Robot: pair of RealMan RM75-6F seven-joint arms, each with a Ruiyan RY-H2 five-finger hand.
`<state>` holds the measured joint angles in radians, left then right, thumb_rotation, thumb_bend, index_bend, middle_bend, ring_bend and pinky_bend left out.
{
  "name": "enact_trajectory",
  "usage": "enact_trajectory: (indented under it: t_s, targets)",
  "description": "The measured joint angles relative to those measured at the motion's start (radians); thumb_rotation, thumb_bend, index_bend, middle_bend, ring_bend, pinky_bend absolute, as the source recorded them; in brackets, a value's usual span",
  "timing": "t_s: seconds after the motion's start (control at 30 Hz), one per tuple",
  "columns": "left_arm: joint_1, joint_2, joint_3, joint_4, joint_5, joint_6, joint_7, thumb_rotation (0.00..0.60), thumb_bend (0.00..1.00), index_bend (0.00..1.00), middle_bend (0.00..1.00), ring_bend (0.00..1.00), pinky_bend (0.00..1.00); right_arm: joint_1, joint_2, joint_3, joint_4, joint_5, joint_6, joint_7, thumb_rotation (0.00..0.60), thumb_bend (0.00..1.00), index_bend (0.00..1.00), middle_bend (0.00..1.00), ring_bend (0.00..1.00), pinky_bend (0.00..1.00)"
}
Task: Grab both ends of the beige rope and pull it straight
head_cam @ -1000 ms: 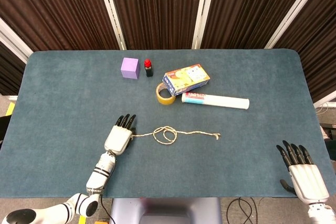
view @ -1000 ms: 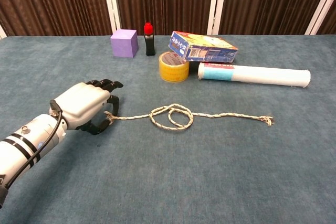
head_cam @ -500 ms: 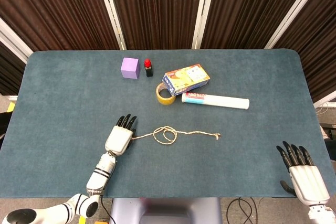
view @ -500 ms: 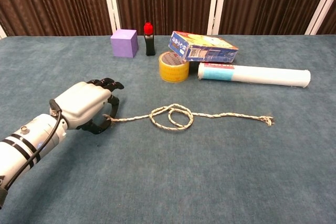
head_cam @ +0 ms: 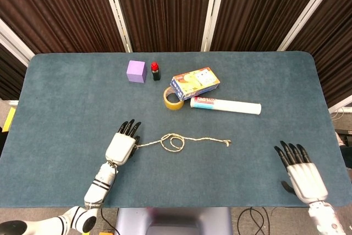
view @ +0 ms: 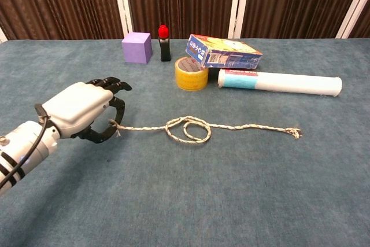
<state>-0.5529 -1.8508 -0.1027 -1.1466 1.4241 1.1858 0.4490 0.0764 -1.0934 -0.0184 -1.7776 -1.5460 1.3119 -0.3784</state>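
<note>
While the left hand [view: 81, 111] seems to pinch the rope [view: 191, 129] end, the empty, spread right hand [head_cam: 301, 174] should reach the far end.

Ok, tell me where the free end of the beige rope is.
In the head view the rope's frayed free end lies mid-table, right of the loop, below the white tube, far from the right robot hand.

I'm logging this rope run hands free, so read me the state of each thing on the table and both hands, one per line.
beige rope: lying on the table, looped in the middle, not straight
left hand: pinches the rope's left end
right hand: fingers apart, holding nothing
tape roll: lying flat
white tube: lying on its side
printed box: closed, propped on the tape roll
purple cube: resting flat
red-capped bottle: upright, capped
</note>
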Motion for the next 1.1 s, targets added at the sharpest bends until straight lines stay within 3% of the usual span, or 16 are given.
enact_trajectory:
  t_s: [0.07, 0.2, 0.43, 0.67, 1.1]
  targets:
    - [0.008, 0.016, 0.006, -0.019, 0.004, 0.009, -0.001, 0.6, 0.44, 0.62, 0.1, 0.0, 0.15, 0.036, -0.022, 0.024, -0.002, 0.043, -0.05, -0.035, 0.6, 0.3, 0.04, 0.0, 0.0, 0.0]
    - [0.017, 0.037, 0.012, -0.045, 0.006, 0.019, 0.0, 0.6, 0.44, 0.61, 0.1, 0.0, 0.15, 0.122, -0.091, 0.077, 0.012, 0.143, -0.148, -0.105, 0.6, 0.3, 0.23, 0.0, 0.0, 0.0]
    - [0.027, 0.062, 0.014, -0.069, 0.008, 0.031, 0.001, 0.6, 0.44, 0.6, 0.1, 0.0, 0.15, 0.262, -0.298, 0.153, 0.156, 0.272, -0.239, -0.212, 0.6, 0.3, 0.41, 0.0, 0.0, 0.0]
    - [0.034, 0.082, 0.01, -0.077, 0.005, 0.039, -0.012, 0.6, 0.44, 0.6, 0.1, 0.0, 0.15, 0.339, -0.457, 0.185, 0.301, 0.358, -0.264, -0.284, 0.6, 0.3, 0.46, 0.0, 0.0, 0.0]
    - [0.036, 0.099, 0.007, -0.08, 0.005, 0.041, -0.028, 0.6, 0.44, 0.6, 0.1, 0.0, 0.15, 0.412, -0.573, 0.197, 0.419, 0.415, -0.272, -0.279, 0.6, 0.39, 0.59, 0.02, 0.0, 0.0]
